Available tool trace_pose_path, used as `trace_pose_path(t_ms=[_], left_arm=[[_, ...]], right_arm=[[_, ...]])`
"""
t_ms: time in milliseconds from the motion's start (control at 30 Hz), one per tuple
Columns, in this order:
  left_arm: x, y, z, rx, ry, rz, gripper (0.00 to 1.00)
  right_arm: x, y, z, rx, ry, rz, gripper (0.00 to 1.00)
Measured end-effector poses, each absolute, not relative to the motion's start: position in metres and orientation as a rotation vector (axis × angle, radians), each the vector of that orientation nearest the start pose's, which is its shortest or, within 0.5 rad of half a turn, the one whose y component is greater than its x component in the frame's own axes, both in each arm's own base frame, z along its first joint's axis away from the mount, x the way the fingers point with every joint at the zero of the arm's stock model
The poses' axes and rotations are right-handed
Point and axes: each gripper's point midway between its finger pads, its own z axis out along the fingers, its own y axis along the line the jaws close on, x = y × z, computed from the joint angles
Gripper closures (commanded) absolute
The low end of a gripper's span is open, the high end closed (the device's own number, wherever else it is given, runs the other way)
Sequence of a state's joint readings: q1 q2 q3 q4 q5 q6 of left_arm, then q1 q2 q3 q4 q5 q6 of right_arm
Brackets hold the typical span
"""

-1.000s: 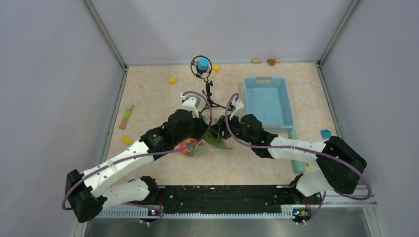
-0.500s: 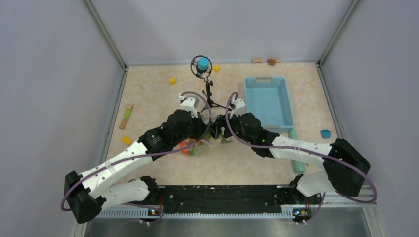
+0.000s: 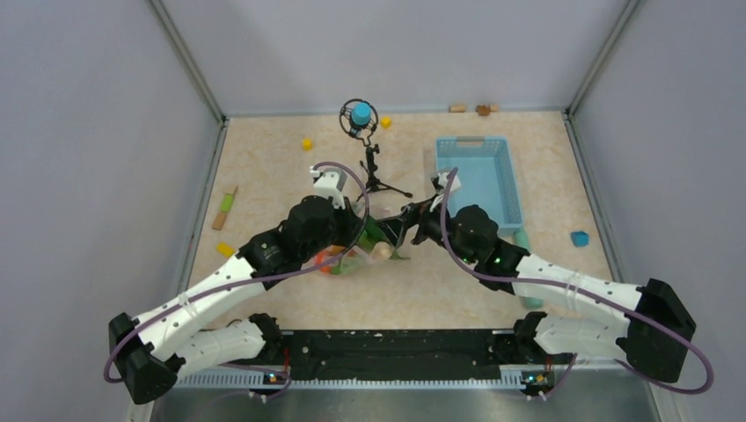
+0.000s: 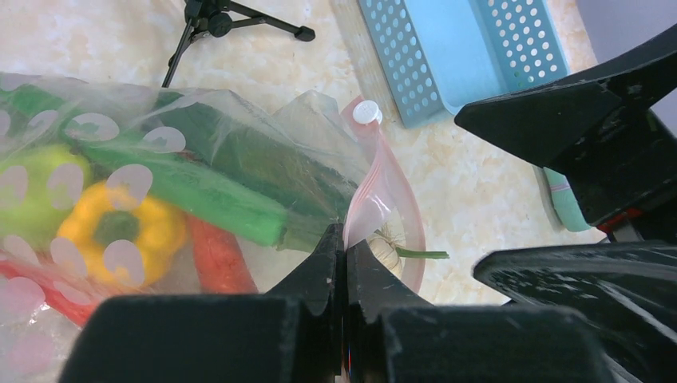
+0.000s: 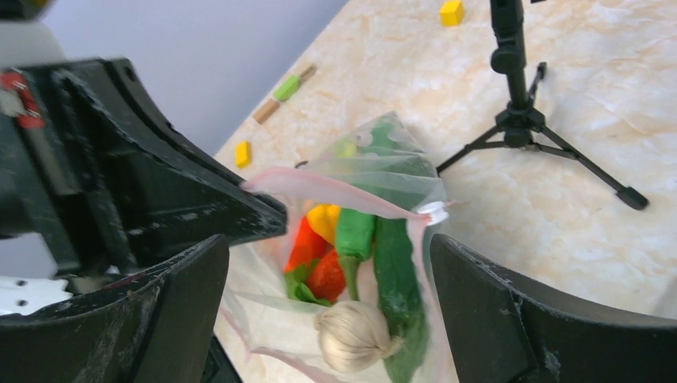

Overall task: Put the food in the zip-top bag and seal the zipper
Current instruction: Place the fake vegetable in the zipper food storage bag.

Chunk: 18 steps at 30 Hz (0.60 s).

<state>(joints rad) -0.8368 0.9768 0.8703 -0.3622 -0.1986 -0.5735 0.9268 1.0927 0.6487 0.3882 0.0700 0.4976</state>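
Observation:
The zip-top bag lies at mid-table and also shows in the top view. Inside it are long green cucumbers, a yellow pepper, a green pear and red and orange pieces. A beige garlic bulb lies just inside the open mouth. My left gripper is shut on the pink zipper, below its white slider. My right gripper is open and empty, its jaws apart on either side of the bag's mouth. It also shows in the top view.
A light blue basket stands to the right, a teal cylinder below it. A black tripod with a blue ball stands behind the bag. Yellow cubes and a green and wood stick lie to the left.
My right arm has drawn back to the right, away from the bag. The beige garlic bulb now lies at the bag's mouth. My left wrist has shifted slightly left, still holding the strip.

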Motion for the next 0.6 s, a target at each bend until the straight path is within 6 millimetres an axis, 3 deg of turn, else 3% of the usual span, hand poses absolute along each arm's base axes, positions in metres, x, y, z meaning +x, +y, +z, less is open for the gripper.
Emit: trace_pose_path(t_ms=[233, 433, 600], left_arm=[[0.228, -0.234, 0.227, 0.146, 2.079, -0.686, 1.00], [0.228, -0.235, 0.227, 0.152, 2.080, -0.687, 1.00], [0.227, -0.235, 0.227, 0.158, 2.080, -0.686, 1.00]], right_arm=[[0.236, 0.306, 0.212, -0.346, 1.808, 0.870, 0.10], [0.246, 0.299, 0.165, -0.335, 1.959, 0.779, 0.26], [0.258, 0.295, 0.143, -0.288, 2.031, 0.784, 0.41]])
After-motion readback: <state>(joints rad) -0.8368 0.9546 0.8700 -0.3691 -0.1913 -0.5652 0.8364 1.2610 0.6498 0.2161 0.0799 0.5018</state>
